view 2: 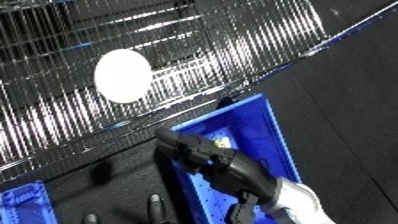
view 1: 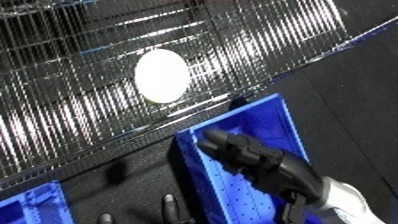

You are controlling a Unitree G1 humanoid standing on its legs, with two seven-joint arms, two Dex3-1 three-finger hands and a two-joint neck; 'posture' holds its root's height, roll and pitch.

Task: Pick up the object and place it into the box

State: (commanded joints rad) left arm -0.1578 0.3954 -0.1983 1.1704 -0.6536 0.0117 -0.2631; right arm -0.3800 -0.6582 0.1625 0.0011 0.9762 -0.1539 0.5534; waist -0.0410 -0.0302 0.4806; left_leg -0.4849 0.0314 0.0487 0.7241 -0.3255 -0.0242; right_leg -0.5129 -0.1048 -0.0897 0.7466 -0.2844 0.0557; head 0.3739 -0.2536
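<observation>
A white oval object [view 1: 162, 75] lies on the wire mesh rack [view 1: 80, 100] at the upper middle. Below it, on the black surface, stands a blue bin [view 1: 266, 117], its pegged floor showing. My right hand [view 1: 238, 148] reaches in from the lower right on a white forearm [view 1: 342, 197]. It hangs over the bin's left wall, well below the white object. Its fingers are stretched out and relaxed, and nothing shows in them. Two small dark tips [view 1: 169, 201] at the lower edge may belong to my left hand.
A second blue bin [view 1: 31, 205] shows in the lower left corner. The black surface [view 1: 355, 100] spreads to the right of the bin, edged by a blue strip [view 1: 355, 37]. The shiny rack fills the upper half of the view.
</observation>
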